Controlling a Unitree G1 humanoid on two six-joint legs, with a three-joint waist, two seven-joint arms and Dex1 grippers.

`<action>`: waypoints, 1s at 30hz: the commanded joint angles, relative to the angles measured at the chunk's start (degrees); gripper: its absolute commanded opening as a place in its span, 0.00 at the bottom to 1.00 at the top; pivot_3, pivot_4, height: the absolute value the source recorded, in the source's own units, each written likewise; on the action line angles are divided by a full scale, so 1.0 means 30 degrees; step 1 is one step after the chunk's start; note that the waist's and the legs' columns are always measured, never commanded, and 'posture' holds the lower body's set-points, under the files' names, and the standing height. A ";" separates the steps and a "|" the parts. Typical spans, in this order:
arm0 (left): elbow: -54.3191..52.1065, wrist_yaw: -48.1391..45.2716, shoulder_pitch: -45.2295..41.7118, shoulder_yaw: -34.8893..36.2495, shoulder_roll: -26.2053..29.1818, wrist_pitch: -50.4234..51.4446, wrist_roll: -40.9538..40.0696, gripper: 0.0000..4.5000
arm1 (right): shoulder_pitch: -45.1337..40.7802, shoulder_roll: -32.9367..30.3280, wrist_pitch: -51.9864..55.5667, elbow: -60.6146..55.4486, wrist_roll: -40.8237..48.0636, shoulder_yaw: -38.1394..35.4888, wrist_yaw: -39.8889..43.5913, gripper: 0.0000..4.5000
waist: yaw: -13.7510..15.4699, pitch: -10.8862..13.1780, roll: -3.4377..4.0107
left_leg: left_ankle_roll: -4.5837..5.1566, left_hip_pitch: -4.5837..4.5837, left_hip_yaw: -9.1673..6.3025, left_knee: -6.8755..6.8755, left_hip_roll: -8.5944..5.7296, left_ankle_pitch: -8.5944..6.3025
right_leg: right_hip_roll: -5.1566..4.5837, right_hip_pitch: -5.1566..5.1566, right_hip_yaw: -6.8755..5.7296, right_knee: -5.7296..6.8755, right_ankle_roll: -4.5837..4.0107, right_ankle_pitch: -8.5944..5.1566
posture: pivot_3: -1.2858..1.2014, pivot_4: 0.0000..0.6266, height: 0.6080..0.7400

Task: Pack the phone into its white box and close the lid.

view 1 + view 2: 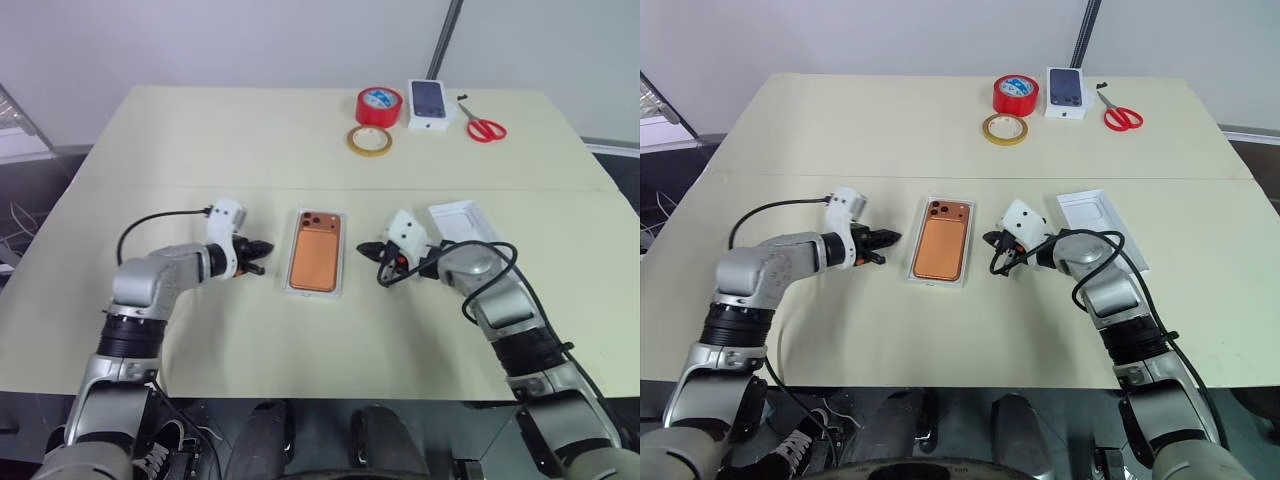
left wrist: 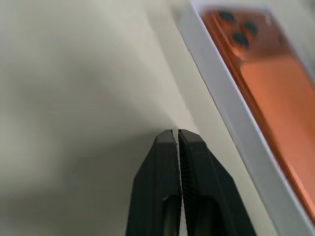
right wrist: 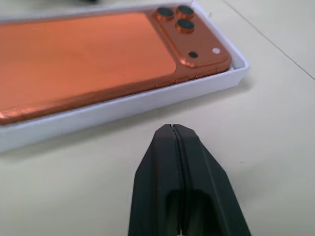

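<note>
The orange phone lies back up inside the shallow white box at the table's middle, with its camera cluster at the far end. My left gripper is shut and empty, and its tip rests just left of the box's rim. From the other side, my right gripper is likewise shut on nothing, pointing at the box's right wall a short way off. The white lid lies open side up to the right, partly behind my right arm.
At the far edge stand a red tape roll, a yellowish tape ring, a small white box with a dark phone picture and red scissors. A seam crosses the cream table.
</note>
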 commanded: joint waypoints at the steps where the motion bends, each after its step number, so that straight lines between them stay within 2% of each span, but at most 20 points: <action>1: -0.0559 -0.1380 0.0008 -0.1737 -0.0409 -0.0178 0.0429 0.01 | -0.0333 0.0073 -0.0961 0.0318 -0.0577 0.0256 -0.0077 0.00 | 0.0015 -0.0004 0.0011 | 0.0011 0.0000 0.0000 -0.0001 0.0000 -0.0006 | -0.0002 0.0000 0.0001 0.0000 -0.0001 0.0000 | 0.52 0.24 0.91; 5: -0.0174 -0.2579 -0.0656 -0.3015 -0.1703 0.0135 0.0444 0.01 | 0.0059 -0.0258 -0.1158 -0.0182 -0.0299 0.0105 0.0690 0.00 | 0.0148 -0.0004 0.0011 | 0.0104 0.0001 -0.0005 0.0021 -0.0004 -0.0055 | -0.0011 0.0026 -0.0009 -0.0001 0.0000 0.0000 | 0.52 0.24 0.91; 8: 0.1533 -0.2783 -0.1957 -0.3757 -0.3608 -0.0793 0.1192 0.01 | 0.0488 -0.1077 -0.0831 -0.0670 0.0014 -0.0664 0.1083 0.00 | 0.0502 -0.0001 0.0015 | 0.0139 0.0001 -0.0006 0.0075 -0.0016 -0.0075 | -0.0020 0.0049 -0.0016 -0.0001 0.0002 0.0000 | 0.52 0.24 0.91; 11: 0.3223 -0.2804 -0.3530 -0.4150 -0.5996 -0.1548 0.1797 0.01 | 0.1411 -0.2607 -0.0746 -0.1208 0.0117 -0.1504 0.1647 0.00 | 0.1047 0.0010 0.0032 | 0.0217 -0.0018 -0.0029 0.0221 -0.0030 -0.0121 | -0.0034 0.0118 -0.0054 0.0002 0.0001 -0.0001 | 0.52 0.24 0.91; 16: 0.5056 -0.3489 -0.4900 -0.4517 -0.8229 -0.2495 0.2748 0.01 | 0.3311 -0.4578 -0.0315 -0.2249 0.0479 -0.3009 0.2272 0.00 | 0.0940 0.0016 0.0023 | 0.0370 -0.0082 -0.0010 0.0343 -0.0129 -0.0213 | -0.0125 0.0163 -0.0039 -0.0059 0.0003 -0.0001 | 0.52 0.24 0.91; 22: 0.5262 -0.4550 -0.4882 -0.4839 -0.8680 -0.2997 0.3339 0.01 | 0.4899 -0.5493 0.0047 -0.3245 0.0661 -0.4214 0.2255 0.00 | 0.0881 0.0023 0.0036 | 0.0348 -0.0096 0.0003 0.0323 -0.0084 -0.0201 | -0.0083 0.0105 -0.0030 -0.0040 0.0010 0.0000 | 0.52 0.24 0.91; 30: 0.4557 -0.4657 -0.4213 -0.4789 -0.8084 -0.2944 0.3964 0.01 | 0.5806 -0.6121 0.0667 -0.3632 0.1296 -0.5051 0.2611 0.00 | 0.0885 0.0025 0.0042 | 0.0311 -0.0096 -0.0002 0.0318 -0.0050 -0.0178 | -0.0056 0.0093 -0.0036 -0.0019 0.0009 0.0000 | 0.52 0.24 0.91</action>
